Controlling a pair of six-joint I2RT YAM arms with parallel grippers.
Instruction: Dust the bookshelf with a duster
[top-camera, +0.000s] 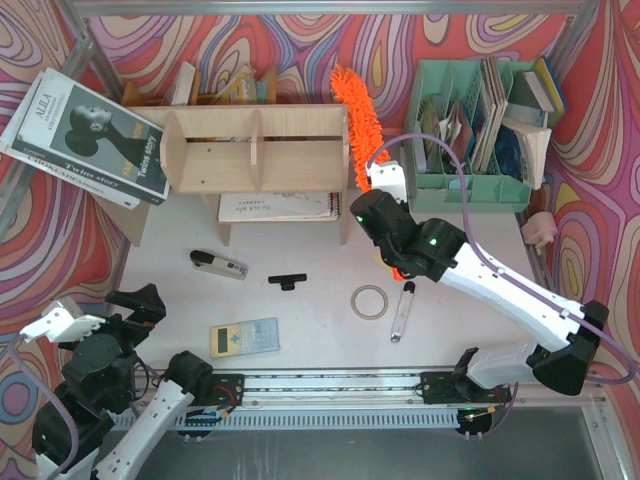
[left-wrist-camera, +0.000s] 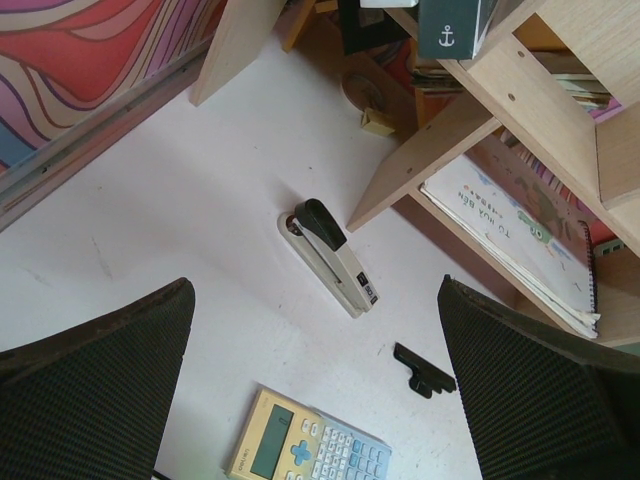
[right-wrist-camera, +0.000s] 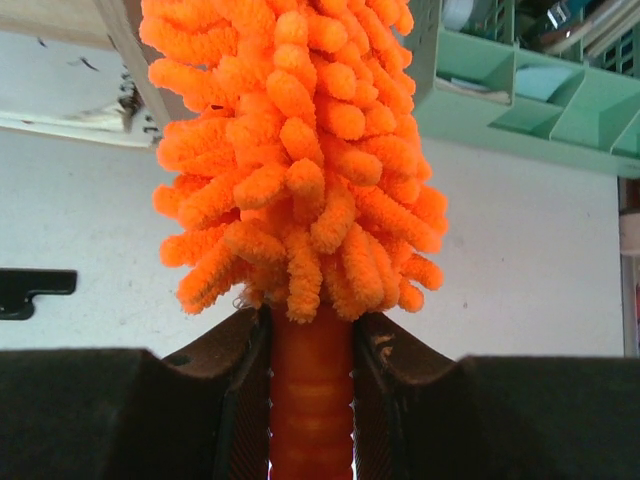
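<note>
Orange duster (top-camera: 357, 115) sat beside the bookshelf's (top-camera: 255, 150) right end — your right arm (top-camera: 480, 280) stretched forward, right fingers (right-wrist-camera: 430, 410) pinching its ribbed handle (right-wrist-camera: 310, 410); left fingers (left-wrist-camera: 90, 380) stood spread.

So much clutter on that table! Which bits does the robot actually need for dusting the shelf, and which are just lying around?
For the job:
duster, gripped at its handle by the right gripper
bookshelf

Just lying about:
stapler
calculator
black clip
tape ring
green file organizer
stacked books at the left
</note>
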